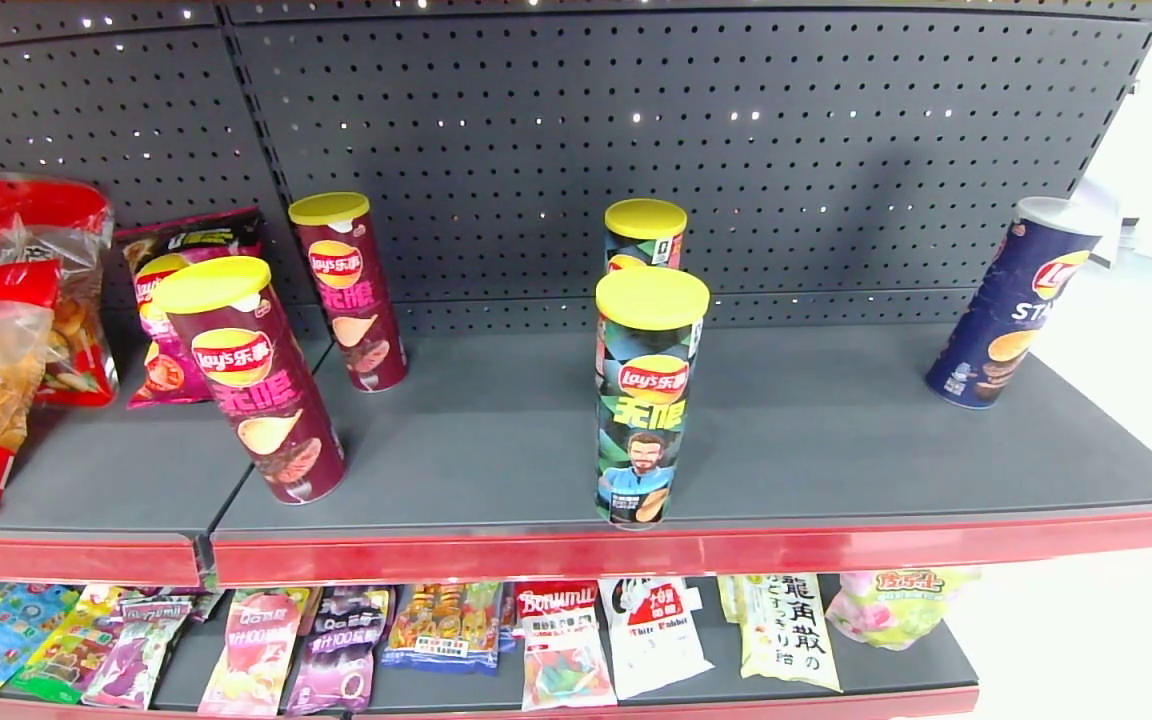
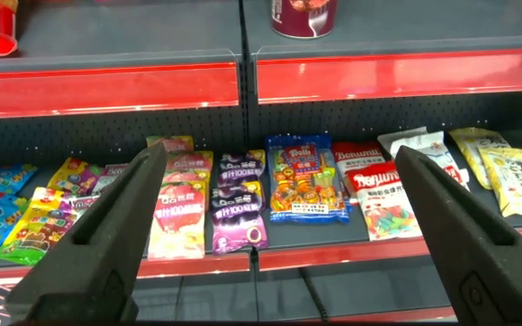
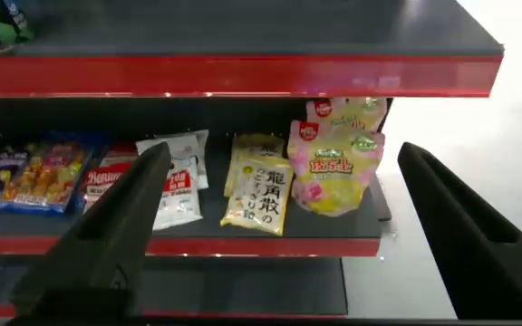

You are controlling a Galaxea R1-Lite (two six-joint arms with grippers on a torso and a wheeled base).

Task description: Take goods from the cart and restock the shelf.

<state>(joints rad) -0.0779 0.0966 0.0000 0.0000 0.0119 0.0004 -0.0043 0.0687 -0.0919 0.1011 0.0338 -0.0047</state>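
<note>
The black left gripper [image 2: 281,156] and right gripper [image 3: 285,154] hang with jaws wide apart, empty, facing the red-edged lower shelf [image 2: 379,256] of colourful candy bags [image 2: 308,179]. A yellow-lidded green-black chip tube [image 1: 644,400] stands above.

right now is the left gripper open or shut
Open: the left gripper has its fingers wide apart with nothing between them.

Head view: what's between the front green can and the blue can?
Nothing: bare shelf from front green can to blue can, per head view.
</note>
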